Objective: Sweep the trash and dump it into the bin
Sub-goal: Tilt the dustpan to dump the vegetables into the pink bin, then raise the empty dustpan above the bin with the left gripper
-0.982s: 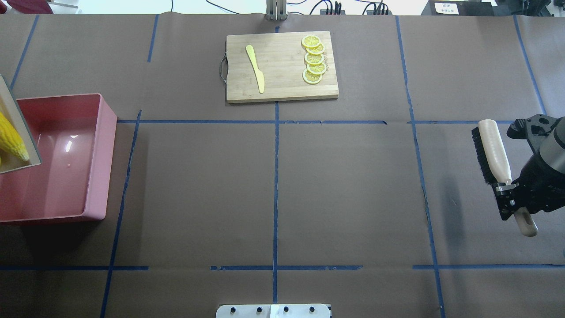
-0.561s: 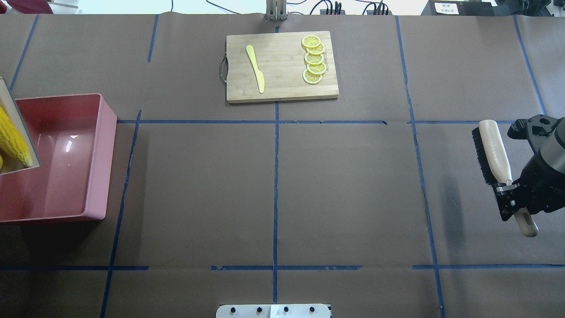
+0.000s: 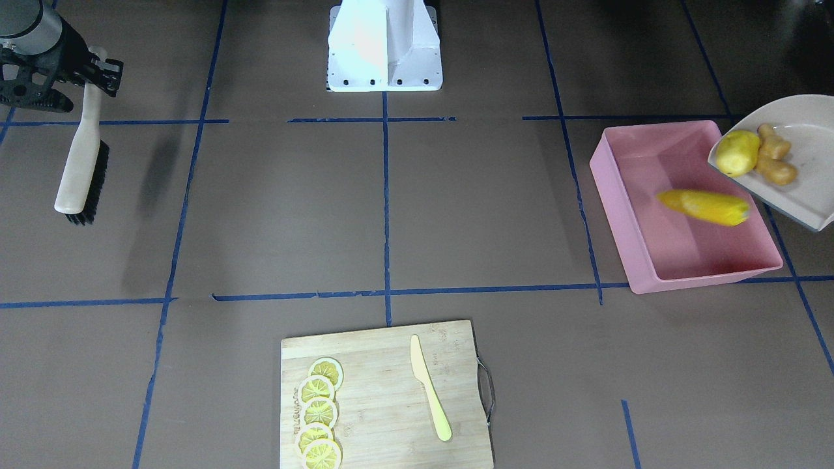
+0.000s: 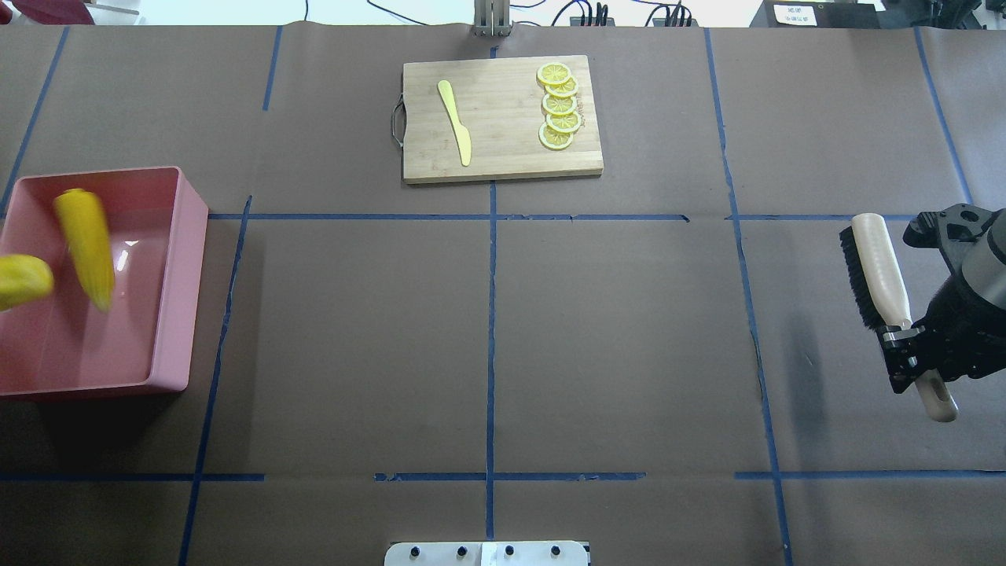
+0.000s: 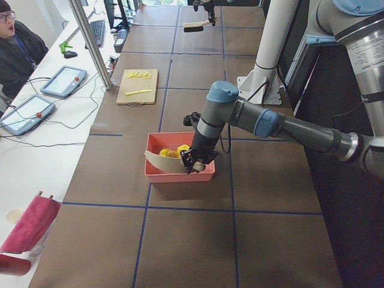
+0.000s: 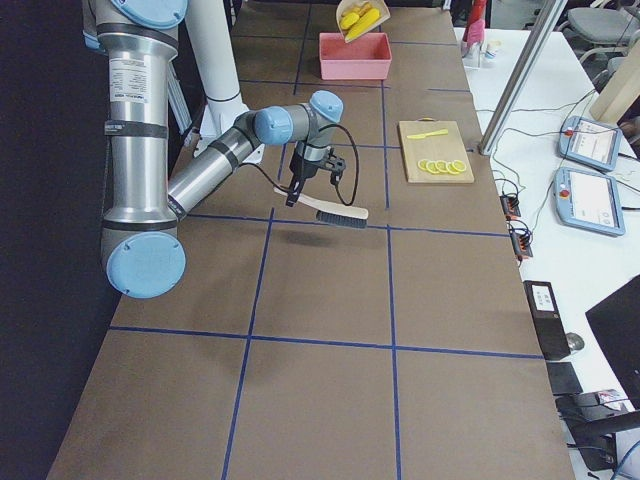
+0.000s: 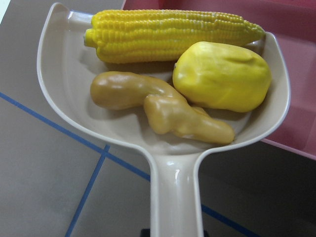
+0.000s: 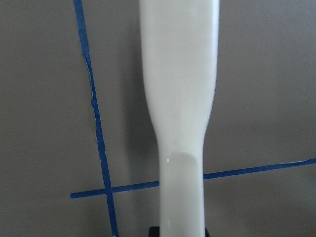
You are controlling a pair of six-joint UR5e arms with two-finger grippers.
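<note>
The pink bin [image 4: 178, 283] stands at the table's left end; it also shows in the front-facing view [image 3: 616, 195]. The yellow corn cob [image 4: 85, 248] is blurred over the bin's floor [image 3: 704, 206]. The beige dustpan [image 3: 805, 140] is tilted over the bin's edge with the yellow potato lump [image 3: 737, 153] and tan ginger root [image 3: 773, 161] on it. In the left wrist view the corn cob [image 7: 173, 34] still lies at the pan's lip. My left gripper [image 5: 195, 162] is shut on the dustpan handle [image 7: 175, 197]. My right gripper [image 4: 904, 346] is shut on the brush handle [image 4: 884, 271], above the table at right.
A wooden cutting board [image 4: 503, 153] lies at the far middle with lemon slices [image 4: 558, 106] and a pale yellow knife [image 4: 454, 122]. The robot base [image 4: 487, 553] is at the near edge. An operator [image 5: 15, 48] sits beyond the table.
The dustpan has tipped further and left the overhead view. The corn cob has slid off it into the bin, and the potato lump now shows at the left edge. The right arm has not moved.
</note>
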